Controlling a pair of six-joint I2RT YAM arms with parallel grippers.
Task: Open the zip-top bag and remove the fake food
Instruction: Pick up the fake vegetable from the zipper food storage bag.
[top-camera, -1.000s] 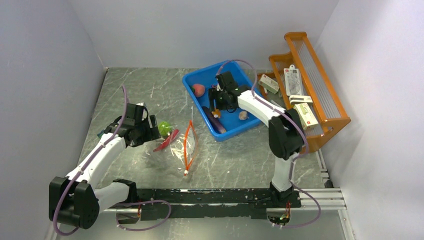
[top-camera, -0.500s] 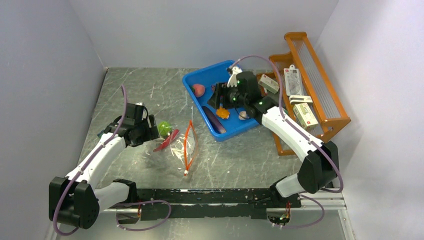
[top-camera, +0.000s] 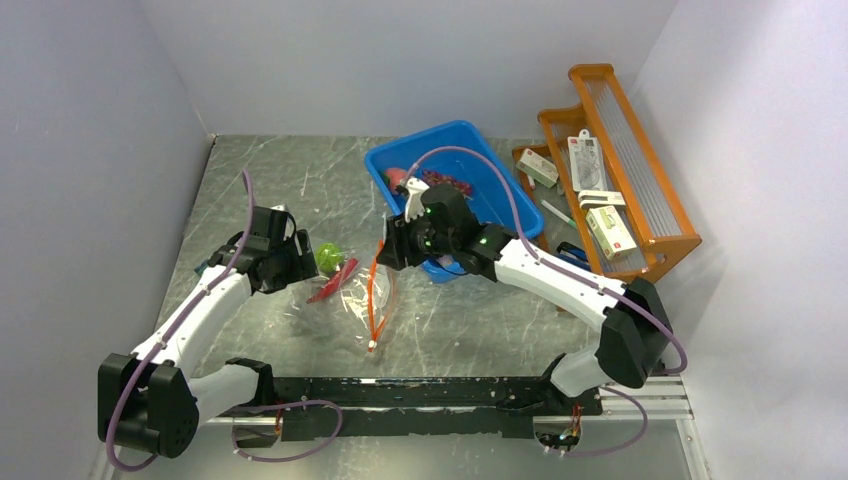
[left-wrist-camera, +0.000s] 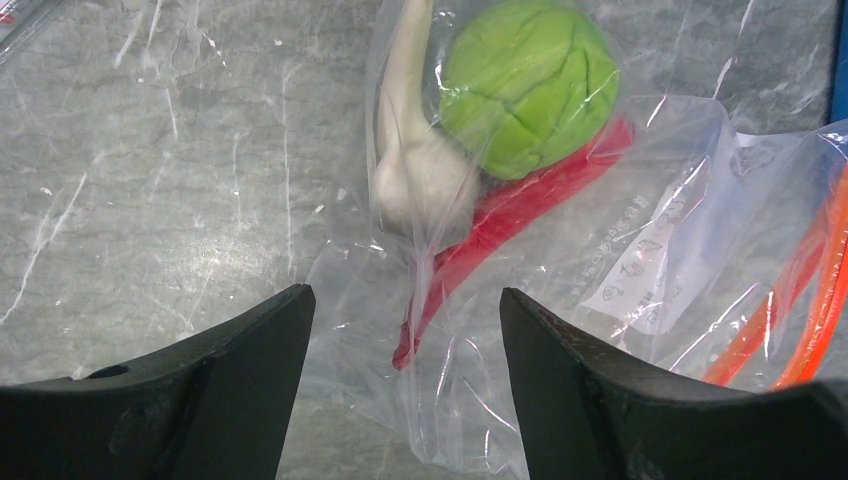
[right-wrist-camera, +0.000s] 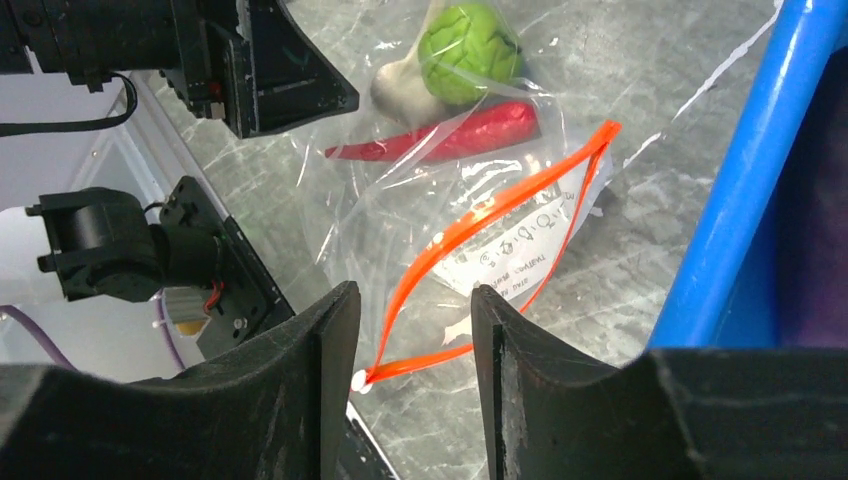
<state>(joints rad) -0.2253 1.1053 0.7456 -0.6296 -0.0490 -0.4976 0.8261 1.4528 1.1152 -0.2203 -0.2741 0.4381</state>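
Observation:
The zip-top bag lies on the table with its orange zip strip parted into an open loop. Inside it at the closed end are a green ball, a beige bulb and a red pepper. My left gripper is open, and its jaws stand either side of the bag's closed end without pinching it. My right gripper is open and empty, above the bag's mouth beside the blue bin. A pink-red peach and dark grapes lie in the bin, partly hidden by my right arm.
The blue bin's wall stands close to the right of my right gripper. An orange rack with small boxes stands at the far right. Grey walls close in the table on the left, back and right.
My right gripper has left the blue bin, where an orange piece lay half a second ago, and moved left and nearer to above the bag's mouth. The left arm has not moved.

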